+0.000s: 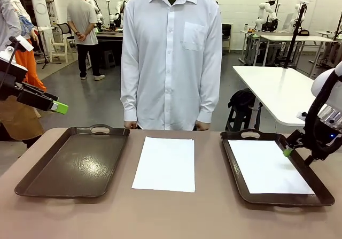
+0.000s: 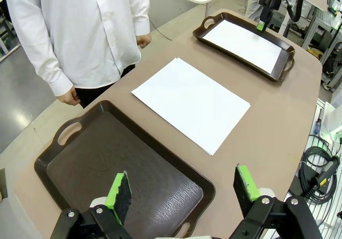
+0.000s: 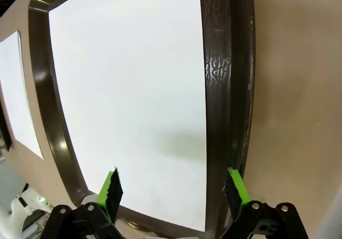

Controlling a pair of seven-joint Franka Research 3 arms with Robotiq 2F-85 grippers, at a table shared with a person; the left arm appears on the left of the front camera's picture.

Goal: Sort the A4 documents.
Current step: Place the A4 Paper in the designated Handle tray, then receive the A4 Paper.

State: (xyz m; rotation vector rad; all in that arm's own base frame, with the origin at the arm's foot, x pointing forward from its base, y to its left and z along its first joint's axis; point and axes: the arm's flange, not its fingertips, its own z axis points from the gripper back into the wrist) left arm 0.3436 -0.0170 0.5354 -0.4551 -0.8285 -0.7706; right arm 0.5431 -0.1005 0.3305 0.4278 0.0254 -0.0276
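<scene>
Front view: right gripper (image 1: 288, 151), jaws spread and empty, hangs at centre right over the right tray (image 1: 233, 167), where one sorted A4 sheet (image 1: 267, 167) lies flat; unsorted A4 documents (image 1: 164, 164) lie stacked at centre; left gripper (image 1: 59, 108), likewise spread and empty, hovers upper left.

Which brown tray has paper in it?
The tray on the robot's right, below the right gripper: a white sheet lies flat inside it. The left tray shows just its bare dark bottom.

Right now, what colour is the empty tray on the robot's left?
Dark brown, with a glossy textured surface. The empty tray shows best in the left wrist view.
</scene>
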